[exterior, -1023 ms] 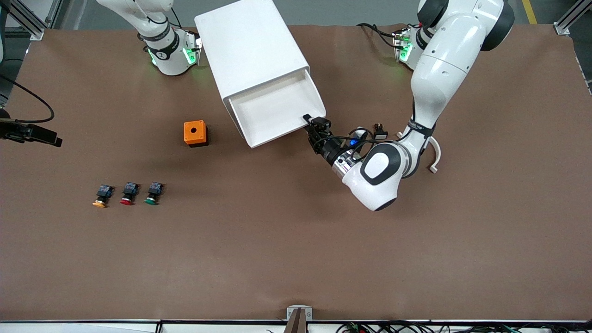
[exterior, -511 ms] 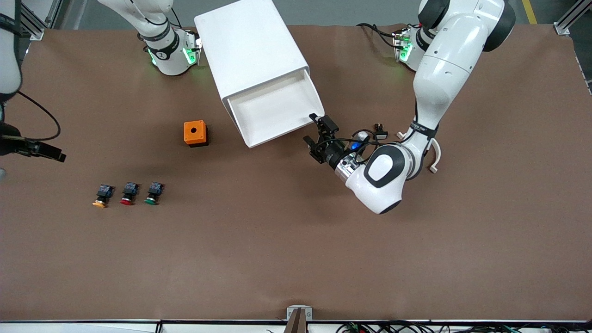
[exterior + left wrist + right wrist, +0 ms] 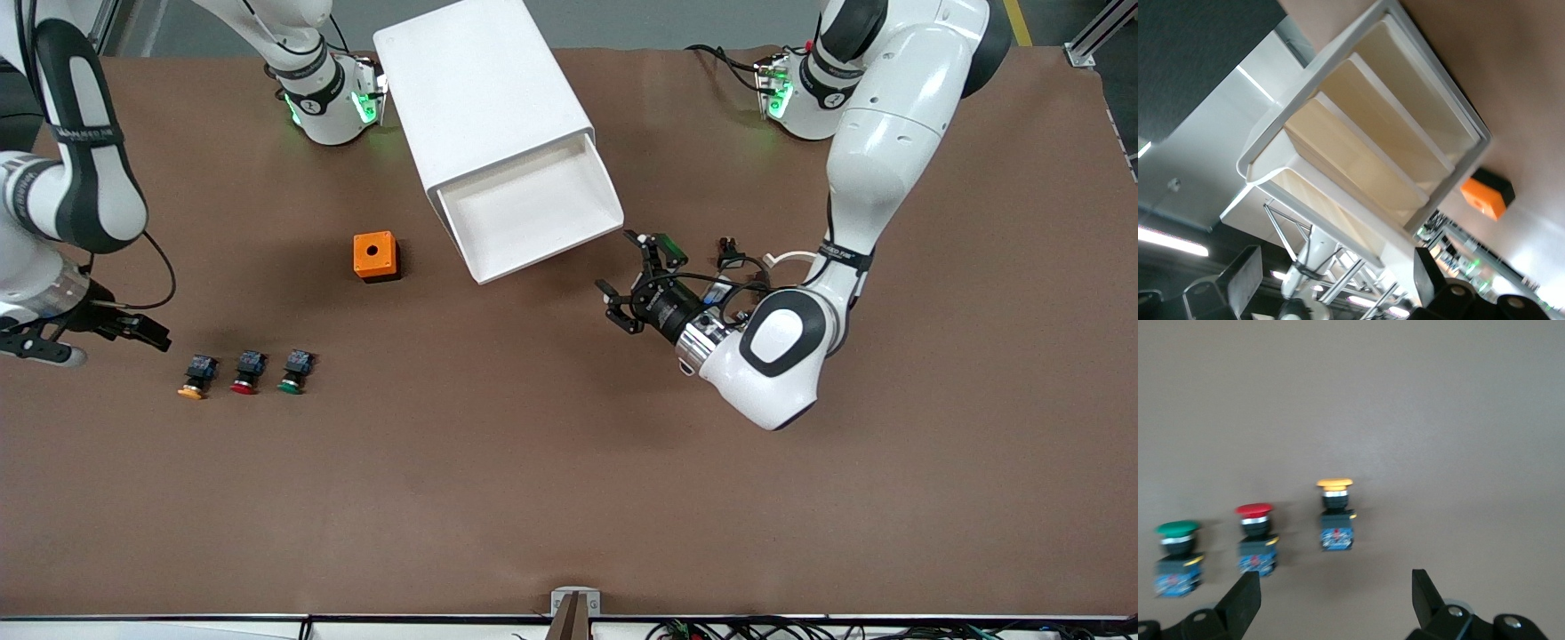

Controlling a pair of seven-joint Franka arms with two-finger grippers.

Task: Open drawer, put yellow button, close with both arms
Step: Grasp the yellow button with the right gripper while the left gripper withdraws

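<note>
Tabletop scene, brown mat, two white robot arms. White cabinet [image 3: 484, 116] at the arms' end of the table, top drawer [image 3: 533, 213] pulled out and bare inside. Left gripper [image 3: 638, 283] well above the mat just beside the drawer's front corner, toward the left arm's end, fingers spread wide and holding nothing; cabinet's cream drawer fronts visible from its wrist camera. Small orange box [image 3: 374, 256] with a round hole beside the drawer, toward the right arm's end. Three push-buttons in a row nearer the front camera than the box: yellow button [image 3: 193, 374] at the right arm's end of the row, lying on its side with cap toward the camera, red button [image 3: 246, 372] in the middle, green button [image 3: 293, 372] last. Right gripper [image 3: 133, 330] still well above the mat near the yellow button, fingers [image 3: 1245, 600] apart and empty, the yellow button [image 3: 1336, 517] roughly centred between them in the wrist view. Step in hand, by judgement: pick up the yellow button. To do it well: line up on the black-and-blue body rather than the rounded cap, descend straight, keep the finger nearest the red button out of the narrow gap's neighbour, close gently, lift clear before swinging toward the open drawer. Risk: nudging the red button, or pinching the cap and letting the piece slip. Left arm best kept waiting clear of the drawer mouth.
</note>
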